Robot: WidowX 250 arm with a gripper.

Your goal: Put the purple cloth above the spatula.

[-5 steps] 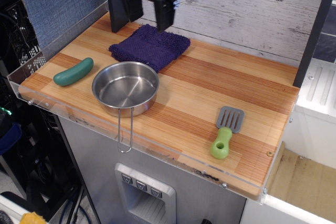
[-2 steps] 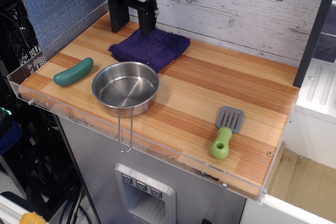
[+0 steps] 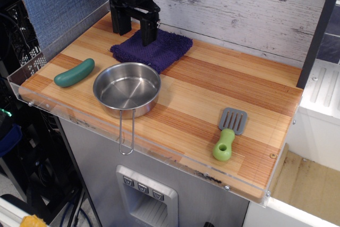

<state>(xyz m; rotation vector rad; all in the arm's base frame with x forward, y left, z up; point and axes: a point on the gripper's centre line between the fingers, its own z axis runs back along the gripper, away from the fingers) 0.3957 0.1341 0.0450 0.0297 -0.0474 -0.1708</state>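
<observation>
the black robot arm runs out past the top edge, so only its lower part and the black two-fingered gripper (image 3: 135, 31) show. one finger (image 3: 149, 31) covers part of the folded dark purple terry cloth (image 3: 159, 49); whether the tips touch the cloth cannot be told.

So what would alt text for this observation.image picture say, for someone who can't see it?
A black robot pincer, open, reaches down at the purple cloth at the back of a wooden table. Nearer the front are a steel pan, a green cucumber toy and a green-handled spatula.
</observation>
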